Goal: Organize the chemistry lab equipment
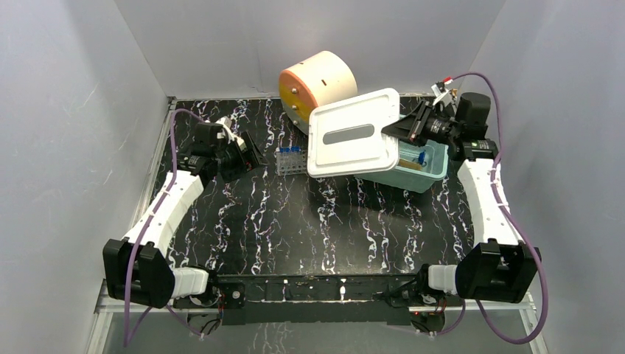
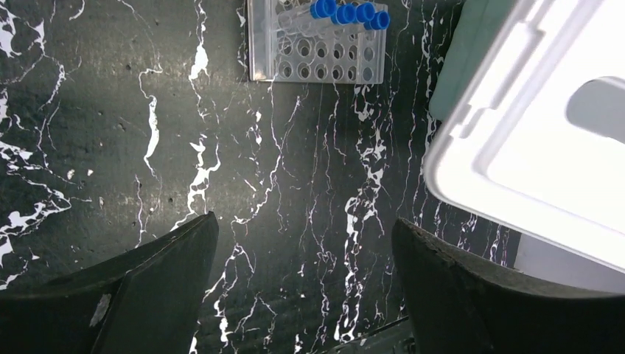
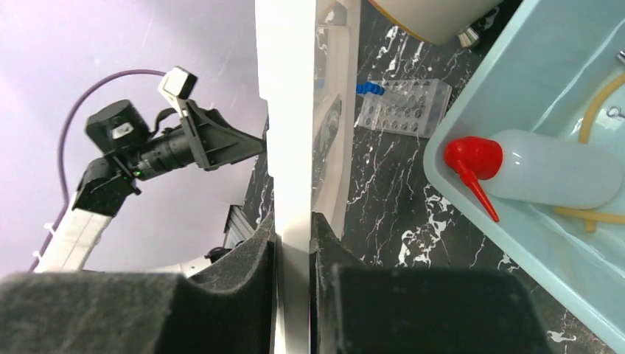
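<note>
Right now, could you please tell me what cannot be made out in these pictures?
- Top view: the lid covers most of the tub, so its contents are largely hidden.
- Left wrist view: the rack and its blue-capped tubes are cut off by the top edge; tube count unclear.
- Right wrist view: the tubing runs off the right edge.

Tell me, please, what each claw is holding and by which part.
The right claw is shut on the white lid, pinching its edge over the teal tub. The left claw is open and holds nothing.
</note>
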Controlling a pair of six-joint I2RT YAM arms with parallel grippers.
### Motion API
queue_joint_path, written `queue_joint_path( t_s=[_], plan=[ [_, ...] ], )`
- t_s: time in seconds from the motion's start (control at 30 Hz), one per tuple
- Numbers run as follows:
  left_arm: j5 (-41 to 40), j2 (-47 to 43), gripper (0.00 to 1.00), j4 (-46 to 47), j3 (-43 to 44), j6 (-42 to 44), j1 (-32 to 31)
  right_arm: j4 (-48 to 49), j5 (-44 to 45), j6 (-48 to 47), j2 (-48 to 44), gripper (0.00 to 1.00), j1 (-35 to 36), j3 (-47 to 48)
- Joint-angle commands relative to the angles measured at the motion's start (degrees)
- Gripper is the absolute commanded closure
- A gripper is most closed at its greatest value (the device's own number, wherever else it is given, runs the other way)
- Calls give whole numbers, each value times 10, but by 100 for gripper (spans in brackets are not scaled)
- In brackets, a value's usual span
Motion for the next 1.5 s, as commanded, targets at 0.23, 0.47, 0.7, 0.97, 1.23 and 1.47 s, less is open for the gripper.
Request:
queue_joint_path(
  t_s=[0.23,0.47,0.7,0.97,1.23,1.47],
  plan=[
    [64,1,13,-9,-5,-18,5,8,-59,36,14,98,-89,77],
    [124,9,13,27,-22,-30,5,40,-47,94,4,99,-142,37],
    [177,35,13,64,-23,-36,4,45,-58,82,30,100,-194,13],
    [182,112,14,127,52,-72,-36,8,-79,30,57,98,-246,2],
    [75,255,14,130,239,-57,-127,-51,-95,-57,111,88,-280,-7],
    [77,371,16,105,362,-35,-158,-141,-6,-133,125,74,-281,34]
  ],
)
